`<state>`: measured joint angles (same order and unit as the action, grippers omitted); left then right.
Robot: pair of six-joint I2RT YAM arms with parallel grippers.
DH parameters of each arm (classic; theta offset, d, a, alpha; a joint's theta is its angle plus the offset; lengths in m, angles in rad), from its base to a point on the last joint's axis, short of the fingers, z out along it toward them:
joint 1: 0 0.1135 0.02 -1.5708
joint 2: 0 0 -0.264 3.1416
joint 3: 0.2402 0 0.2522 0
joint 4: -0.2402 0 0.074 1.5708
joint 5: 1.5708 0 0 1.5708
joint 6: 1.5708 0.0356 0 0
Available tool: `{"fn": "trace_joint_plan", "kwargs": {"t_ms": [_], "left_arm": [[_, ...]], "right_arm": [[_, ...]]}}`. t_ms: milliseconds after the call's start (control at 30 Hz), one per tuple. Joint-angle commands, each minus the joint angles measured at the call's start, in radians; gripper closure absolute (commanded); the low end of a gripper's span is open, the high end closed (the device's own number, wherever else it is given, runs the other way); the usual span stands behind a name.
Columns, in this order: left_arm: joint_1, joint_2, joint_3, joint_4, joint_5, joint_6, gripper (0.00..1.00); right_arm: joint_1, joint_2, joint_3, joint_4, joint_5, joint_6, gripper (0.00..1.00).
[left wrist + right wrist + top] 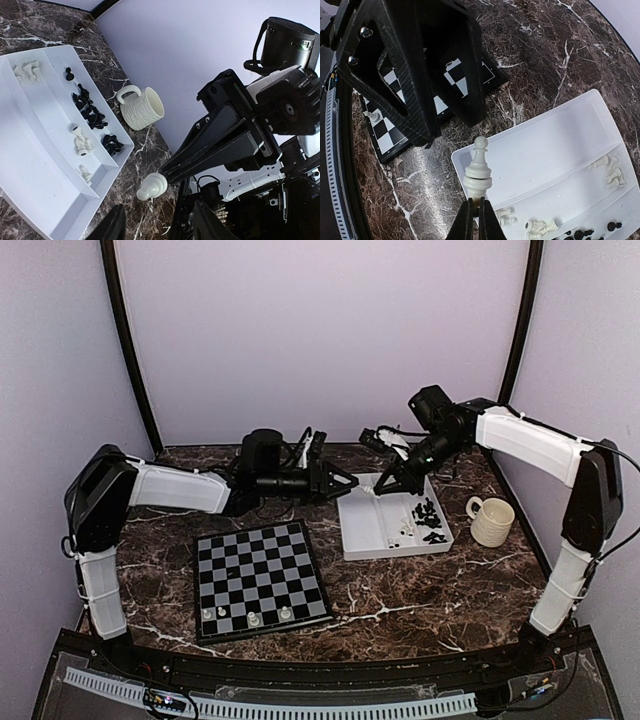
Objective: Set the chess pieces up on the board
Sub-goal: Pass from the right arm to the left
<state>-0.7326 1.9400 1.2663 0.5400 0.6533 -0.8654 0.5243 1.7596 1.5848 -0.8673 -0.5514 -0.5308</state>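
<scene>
Right hand (475,204) pinches a white piece (479,170) by its base above the tray (560,150); left hand (345,480) spread apart, empty, close by.

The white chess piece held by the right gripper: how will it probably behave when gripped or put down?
Probably very light: the white piece is tiny beside the right gripper. It is tall on a small base, so it may tip easily when released. Its smooth, rounded plastic looks slippery; pinched only at the base, it could twist.

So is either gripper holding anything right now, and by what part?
The right gripper pinches a white chess piece by its base; the left gripper holds nothing.
</scene>
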Motion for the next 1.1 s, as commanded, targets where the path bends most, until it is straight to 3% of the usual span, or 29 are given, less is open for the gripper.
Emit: {"fn": "trace_joint_plan", "kwargs": {"t_ms": [0, 367, 800, 1067], "left_arm": [[0.001, 0.018, 0.040, 0.122, 0.062, -0.105, 0.53], [0.002, 0.062, 0.056, 0.170, 0.079, -0.159, 0.64], [0.006, 0.067, 0.059, 0.191, 0.082, -0.156, 0.94], [0.046, -0.080, -0.013, 0.049, 0.023, -0.002, 0.99]], "right_arm": [[0.009, -0.019, 0.017, -0.001, -0.031, -0.008, 0.96], [0.017, -0.006, 0.045, -0.022, -0.056, -0.014, 0.96], [0.023, -0.003, 0.037, -0.029, -0.037, -0.020, 0.96], [0.001, -0.003, -0.048, 0.022, -0.007, -0.022, 0.97]]}}
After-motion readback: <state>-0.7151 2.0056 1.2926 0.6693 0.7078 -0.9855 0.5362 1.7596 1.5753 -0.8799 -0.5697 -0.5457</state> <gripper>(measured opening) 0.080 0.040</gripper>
